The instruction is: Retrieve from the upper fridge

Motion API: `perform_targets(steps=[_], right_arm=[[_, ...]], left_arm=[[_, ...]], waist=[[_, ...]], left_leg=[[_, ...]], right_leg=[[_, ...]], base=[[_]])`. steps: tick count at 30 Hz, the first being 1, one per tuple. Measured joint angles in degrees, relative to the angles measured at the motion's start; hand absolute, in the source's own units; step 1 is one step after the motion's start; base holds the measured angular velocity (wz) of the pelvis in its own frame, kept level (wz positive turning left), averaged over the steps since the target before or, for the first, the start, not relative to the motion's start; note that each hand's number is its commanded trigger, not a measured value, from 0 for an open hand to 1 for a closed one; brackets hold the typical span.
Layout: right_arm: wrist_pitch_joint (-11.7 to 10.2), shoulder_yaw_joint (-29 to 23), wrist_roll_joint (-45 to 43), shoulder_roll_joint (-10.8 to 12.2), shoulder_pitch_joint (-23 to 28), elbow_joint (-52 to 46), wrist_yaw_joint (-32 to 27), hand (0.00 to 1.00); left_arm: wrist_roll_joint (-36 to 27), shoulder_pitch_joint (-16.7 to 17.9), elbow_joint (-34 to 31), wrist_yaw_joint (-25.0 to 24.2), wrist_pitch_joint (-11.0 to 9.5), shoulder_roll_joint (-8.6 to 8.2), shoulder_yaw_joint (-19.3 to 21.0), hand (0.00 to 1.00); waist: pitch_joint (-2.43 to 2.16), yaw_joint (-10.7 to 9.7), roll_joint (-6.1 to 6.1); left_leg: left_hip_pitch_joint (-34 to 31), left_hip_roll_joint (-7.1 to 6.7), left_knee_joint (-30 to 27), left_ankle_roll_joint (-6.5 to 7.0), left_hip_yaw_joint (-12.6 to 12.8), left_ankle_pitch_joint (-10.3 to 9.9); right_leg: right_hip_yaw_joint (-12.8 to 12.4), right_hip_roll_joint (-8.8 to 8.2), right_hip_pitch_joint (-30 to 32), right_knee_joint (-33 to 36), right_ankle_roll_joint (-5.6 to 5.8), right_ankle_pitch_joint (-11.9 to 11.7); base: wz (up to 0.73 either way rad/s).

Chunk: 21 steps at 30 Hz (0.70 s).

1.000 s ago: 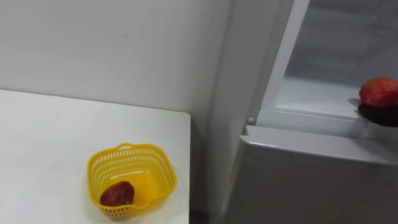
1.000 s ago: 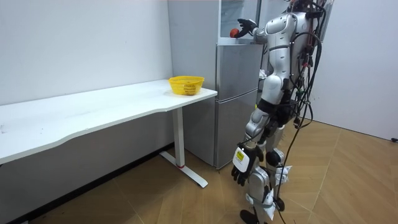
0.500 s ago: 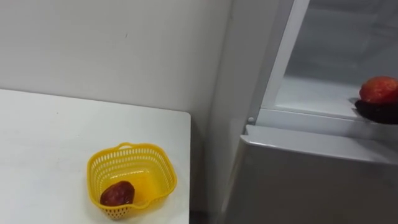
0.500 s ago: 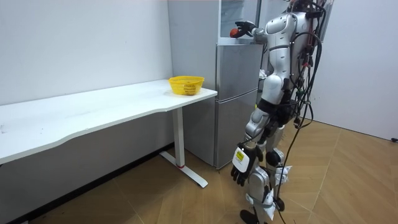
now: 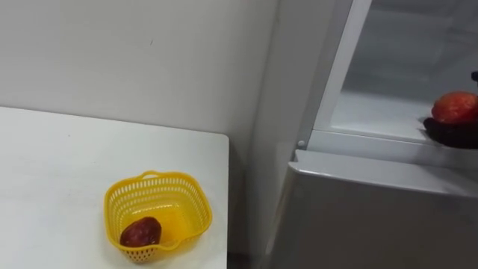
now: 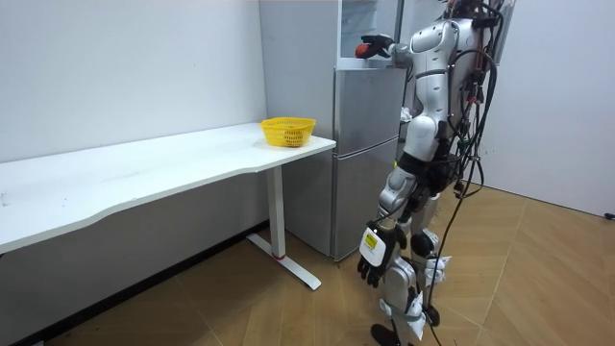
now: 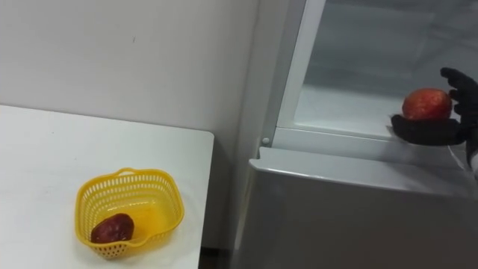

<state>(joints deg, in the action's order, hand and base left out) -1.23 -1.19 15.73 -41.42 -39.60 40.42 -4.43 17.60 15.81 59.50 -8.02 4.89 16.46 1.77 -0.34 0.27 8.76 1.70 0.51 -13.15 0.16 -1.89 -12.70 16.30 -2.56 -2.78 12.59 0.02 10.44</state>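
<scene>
— Fruit's whereabouts?
— Red fruit [image 7: 427, 104] cupped in right hand [image 7: 426, 131] at lip of upper fridge compartment [image 7: 351, 104]; palm beneath, fingers curled up behind.
— Direction of travel?
— Probably down and leftward to yellow basket [image 7: 146, 217] on table [image 7: 45, 164], well apart.
— Other arm?
— Left hand [image 6: 375, 252] hanging slack-fingered beside thigh, far lower.

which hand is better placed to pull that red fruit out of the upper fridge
Right. The right hand is curled under the red fruit at the front edge of the upper fridge, while the left hand hangs low by the thigh.
</scene>
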Motion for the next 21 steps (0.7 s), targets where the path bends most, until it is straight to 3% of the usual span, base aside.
perform_targets(steps=[21], right_arm=[[0.21,0.04,-0.28,-0.14,-1.31,0.83,1.52,1.00]], left_arm=[[-0.05,0.16,0.16,-0.07,0.02,0.05,0.28,0.00]], waist=[[0.02,0.23,0.11]], left_leg=[[-0.13,-0.04,-0.09,-0.01,-0.46,0.01]], right_leg=[[0.70,-0.10,-0.13,0.01,-0.01,-0.01]], base=[[0.00]])
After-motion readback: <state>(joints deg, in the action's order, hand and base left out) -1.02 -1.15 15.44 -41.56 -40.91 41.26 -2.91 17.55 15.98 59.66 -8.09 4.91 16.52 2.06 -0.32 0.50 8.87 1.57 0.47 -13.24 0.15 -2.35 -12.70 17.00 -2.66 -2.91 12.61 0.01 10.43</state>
